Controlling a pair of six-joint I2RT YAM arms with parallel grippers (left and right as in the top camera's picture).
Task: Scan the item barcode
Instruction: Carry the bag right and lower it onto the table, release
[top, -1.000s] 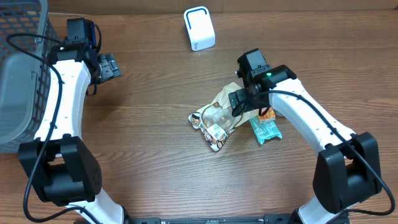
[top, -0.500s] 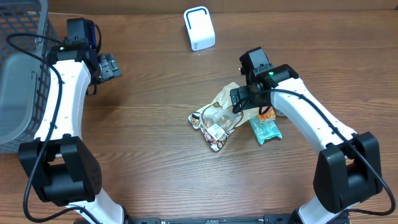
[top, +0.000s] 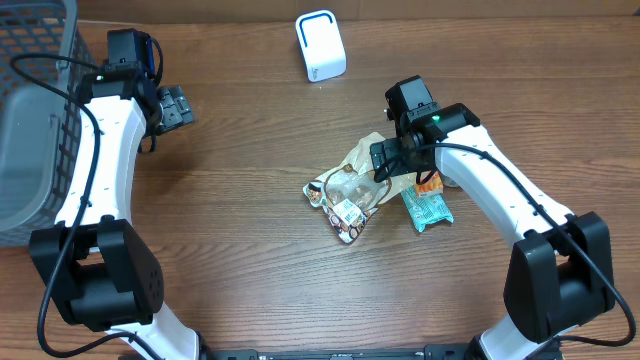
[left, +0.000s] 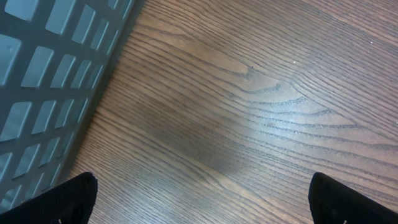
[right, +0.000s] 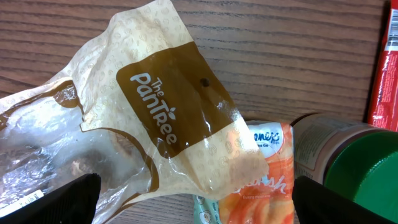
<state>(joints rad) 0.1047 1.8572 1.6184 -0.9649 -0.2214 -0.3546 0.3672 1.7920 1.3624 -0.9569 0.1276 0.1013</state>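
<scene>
Bread bag, tan and brown and printed "The PanTree", lies crumpled on the wooden table, right of centre, on top of a small heap of snacks under the right arm.

From left:
- A grey mesh basket stands at the table's left edge.
- The left gripper hangs just beside the basket over bare wood, its jaws spread wide and nothing between them. In the left wrist view, only the two dark fingertips, the basket wall and wood grain show.
- A white box-shaped device sits alone at the far edge, well apart from the heap.
- The bread bag's clear printed end with a small white sticker facing up lies at the heap's near-left side.
- The right gripper is poised directly over the bag, jaws at full spread and closed on nothing. Whether a fingertip touches the plastic cannot be told.
- In the right wrist view, the fingers straddle the bag and its logo faces the lens.
- An orange packet lies partly under the bag's right corner.
- A green-lidded can stands just beside the packet, with a red pack at the frame's right edge.
- A green packet closes the heap on the right.
</scene>
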